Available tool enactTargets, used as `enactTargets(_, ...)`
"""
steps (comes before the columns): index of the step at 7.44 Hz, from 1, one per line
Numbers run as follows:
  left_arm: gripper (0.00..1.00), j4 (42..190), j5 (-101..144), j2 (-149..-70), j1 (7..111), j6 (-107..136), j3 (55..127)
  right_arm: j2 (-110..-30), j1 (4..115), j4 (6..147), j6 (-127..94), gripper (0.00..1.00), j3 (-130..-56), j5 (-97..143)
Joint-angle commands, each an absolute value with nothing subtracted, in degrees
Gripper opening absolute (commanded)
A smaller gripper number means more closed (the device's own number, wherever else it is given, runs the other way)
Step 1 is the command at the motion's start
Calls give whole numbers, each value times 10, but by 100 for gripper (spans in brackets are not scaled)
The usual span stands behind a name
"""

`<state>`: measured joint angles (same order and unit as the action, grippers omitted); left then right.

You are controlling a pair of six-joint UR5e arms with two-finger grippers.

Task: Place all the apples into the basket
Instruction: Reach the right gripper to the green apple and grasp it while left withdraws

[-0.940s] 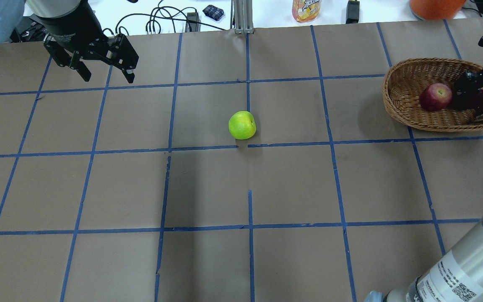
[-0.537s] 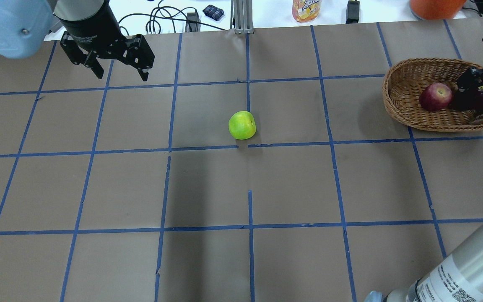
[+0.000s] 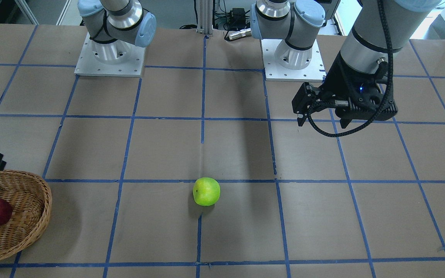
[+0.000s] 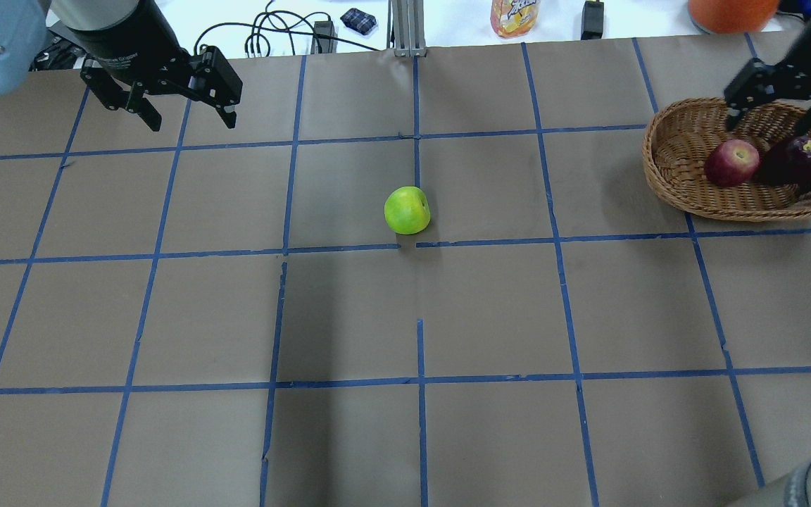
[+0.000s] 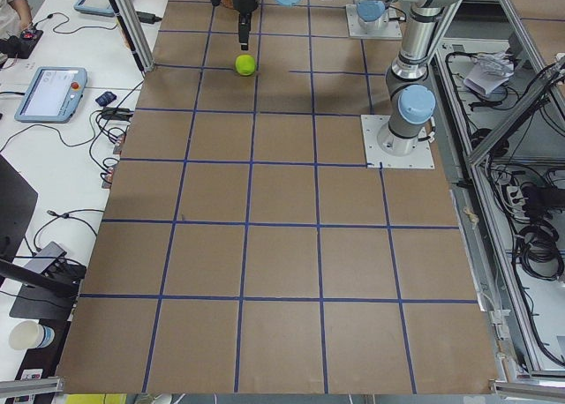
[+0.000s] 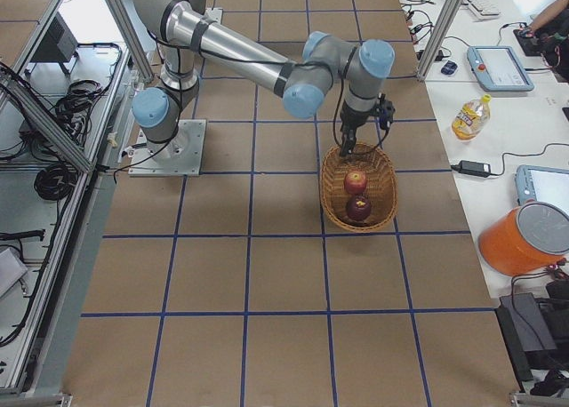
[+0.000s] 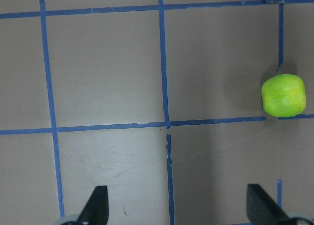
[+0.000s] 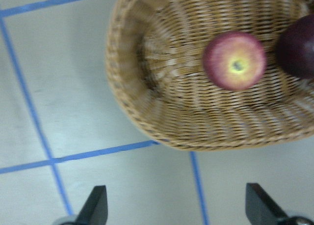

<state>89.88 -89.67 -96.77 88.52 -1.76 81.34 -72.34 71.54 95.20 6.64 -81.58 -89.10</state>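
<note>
green apple [image 4: 407, 210]: alone on the bare bench [image 4: 490, 317], near the middle, just beside a crossing of blue tape lines [image 4: 557, 243]; well apart from the basket and from both tools; seen at the right edge of the left wrist view.
red apple [image 4: 731, 163]: lying inside the basket, yellowish blush facing up in the right wrist view.
dark apple [image 4: 796, 158]: inside the basket too, just beside the red apple, on the side away from the green one.
basket [image 4: 666, 176]: woven, oval, standing on the bench towards the robot's right end.
left tool [image 4: 191, 116]: fingers spread apart, holding nothing; raised above the bench near its far left corner, well apart from the green apple.
right tool [image 4: 764, 127]: fingers spread apart, holding nothing; hanging above the basket, clear of both apples in it.
bench: brown covering, divided into squares by the tape lines.
</note>
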Motion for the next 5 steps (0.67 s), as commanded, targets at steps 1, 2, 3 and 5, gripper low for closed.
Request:
enactTargets(1,100,933,-929,-964,881,12,806,-719,848,957,-137,100,-816,-828)
enactTargets(2,100,938,-929,-963,883,12,804,-709,895,981,-178,100,-816,-828)
enactTargets(3,100,945,-926,-961,883,12,805,-684,945,1032,-235,100,-817,-834)
enactTargets(5,100,943,-925,-955,884,12,816,-615,1027,1122,-320,100,-817,-836)
